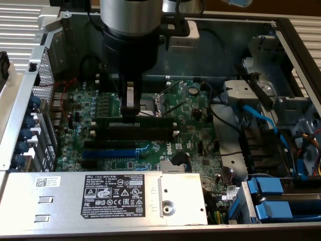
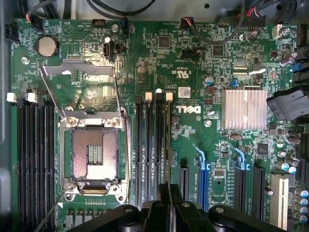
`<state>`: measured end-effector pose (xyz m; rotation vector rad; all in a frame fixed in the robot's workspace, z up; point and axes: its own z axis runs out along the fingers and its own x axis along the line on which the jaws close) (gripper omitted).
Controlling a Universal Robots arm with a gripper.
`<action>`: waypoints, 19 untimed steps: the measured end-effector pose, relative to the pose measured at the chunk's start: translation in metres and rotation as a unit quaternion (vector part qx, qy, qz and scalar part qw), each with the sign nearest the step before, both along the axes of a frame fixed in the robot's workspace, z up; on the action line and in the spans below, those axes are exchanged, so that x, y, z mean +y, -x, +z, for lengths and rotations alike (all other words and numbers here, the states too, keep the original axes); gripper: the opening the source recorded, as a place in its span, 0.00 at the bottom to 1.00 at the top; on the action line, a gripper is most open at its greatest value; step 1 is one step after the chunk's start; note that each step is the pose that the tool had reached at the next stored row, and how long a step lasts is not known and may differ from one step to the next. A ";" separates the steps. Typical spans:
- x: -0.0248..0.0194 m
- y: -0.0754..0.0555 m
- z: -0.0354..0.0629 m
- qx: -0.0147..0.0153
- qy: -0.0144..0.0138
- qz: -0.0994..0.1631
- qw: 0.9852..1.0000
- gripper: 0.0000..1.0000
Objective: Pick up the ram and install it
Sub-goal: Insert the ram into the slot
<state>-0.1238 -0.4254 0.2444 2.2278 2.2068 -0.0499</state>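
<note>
My gripper (image 1: 129, 114) reaches down into the open computer case over the green motherboard (image 1: 195, 125). It is shut on the ram (image 1: 150, 116), a long thin dark green stick standing on edge. The ram lies along the black memory slot (image 1: 135, 123) farthest from the CPU socket (image 1: 159, 102) in its bank, at slot height; I cannot tell whether it is seated. In the wrist view the ram (image 2: 168, 191) shows edge-on as a thin line between my fingers (image 2: 155, 212), in line with one of the black slots with white end clips (image 2: 168, 140). My gripper (image 2: 168, 208) sits just over that slot's middle.
More black slots (image 1: 133, 134) and a blue slot (image 1: 110, 150) lie beside the ram. A metal cover with a Dell label (image 1: 120, 198) spans the front. A silver heatsink (image 2: 244, 108), blue cables (image 1: 261, 118) and drive bays (image 1: 273, 193) stand on the exterior view's right.
</note>
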 end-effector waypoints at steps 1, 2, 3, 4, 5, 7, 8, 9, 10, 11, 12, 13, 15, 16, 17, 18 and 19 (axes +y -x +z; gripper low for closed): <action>0.0000 0.000 -0.0004 0.000 0.000 0.000 1.000 0.12; 0.0000 0.000 -0.0010 0.000 0.000 0.000 1.000 0.12; 0.0000 0.000 -0.0014 0.000 0.000 0.000 1.000 0.12; 0.0000 0.000 -0.0017 0.000 0.000 0.000 1.000 0.12; 0.0000 0.000 -0.0018 0.000 0.000 0.000 1.000 0.12; 0.0001 0.000 -0.0019 0.001 0.000 0.000 1.000 0.12; 0.0001 0.000 -0.0020 0.001 0.000 0.000 1.000 0.12; 0.0001 0.000 -0.0020 0.001 0.000 0.000 1.000 0.12; 0.0000 0.000 -0.0020 0.001 0.000 0.000 1.000 0.12; 0.0000 0.000 -0.0020 0.001 0.000 0.000 1.000 0.12; 0.0000 0.000 -0.0020 0.001 0.000 0.000 1.000 0.12; 0.0000 0.000 -0.0020 0.001 0.000 -0.001 1.000 0.12; 0.0000 0.000 -0.0022 0.001 0.000 -0.003 1.000 0.12; -0.0001 0.000 -0.0022 0.001 0.000 -0.004 1.000 0.12; -0.0006 0.000 -0.0022 0.001 0.000 -0.006 1.000 0.12; -0.0008 0.000 -0.0022 0.001 0.000 -0.009 1.000 0.12; -0.0008 0.000 -0.0023 0.001 0.000 -0.012 1.000 0.12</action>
